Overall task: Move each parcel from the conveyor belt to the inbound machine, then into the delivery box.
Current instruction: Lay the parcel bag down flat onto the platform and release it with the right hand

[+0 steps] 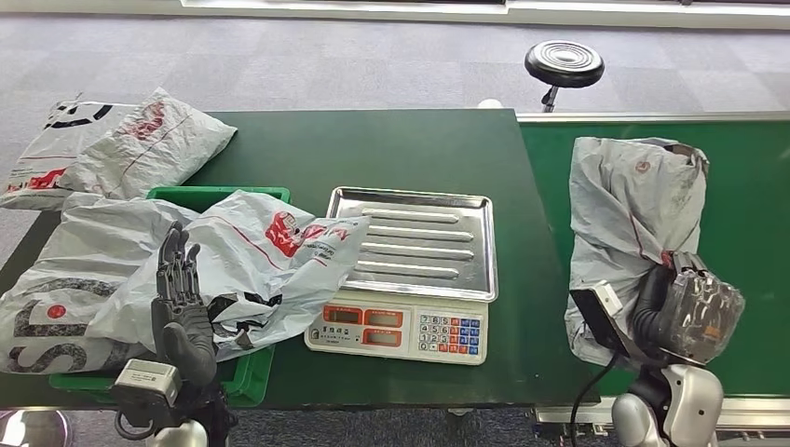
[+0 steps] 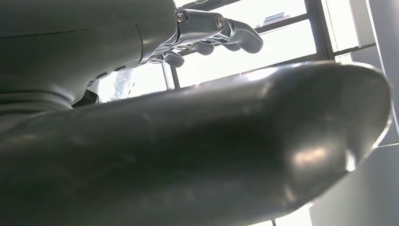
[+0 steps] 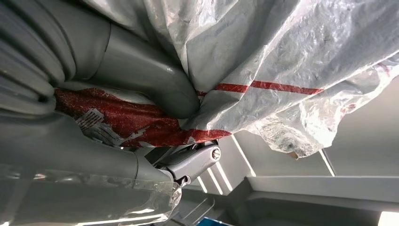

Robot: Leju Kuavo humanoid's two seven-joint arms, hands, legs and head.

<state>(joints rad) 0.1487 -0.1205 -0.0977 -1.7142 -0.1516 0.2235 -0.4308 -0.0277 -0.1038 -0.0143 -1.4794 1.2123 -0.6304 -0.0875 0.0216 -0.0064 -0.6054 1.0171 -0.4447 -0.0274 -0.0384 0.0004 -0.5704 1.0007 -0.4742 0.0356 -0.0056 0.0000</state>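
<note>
Parcels (image 1: pixel 233 270) already fill the box (image 1: pixel 250 372); right hand (image 1: pixel 675 312) grips a belt (image 1: pixel 755 186) parcel (image 1: pixel 629 200), scale (image 1: pixel 415 270) bare, left hand (image 1: pixel 182 298) spread, empty.

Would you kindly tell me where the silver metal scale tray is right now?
In the head view, the silver metal scale tray sits mid-table atop the white electronic scale, between the green plastic crate on the left and the green conveyor belt.

Crinkled plastic, brushed steel, matt green.

The parcel (image 3: pixel 282 61) my right hand (image 1: pixel 685 312) grips is thin grey plastic film, wrinkled and faintly shiny, with red print. My left hand (image 1: pixel 182 298) is dark, smooth and semi-gloss. The scale tray (image 1: pixel 419 244) is ribbed stainless metal with a dull sheen. The conveyor belt (image 1: pixel 755 196) and table (image 1: pixel 391 149) are matt green; the box (image 1: pixel 253 372) is glossy green plastic.
</note>
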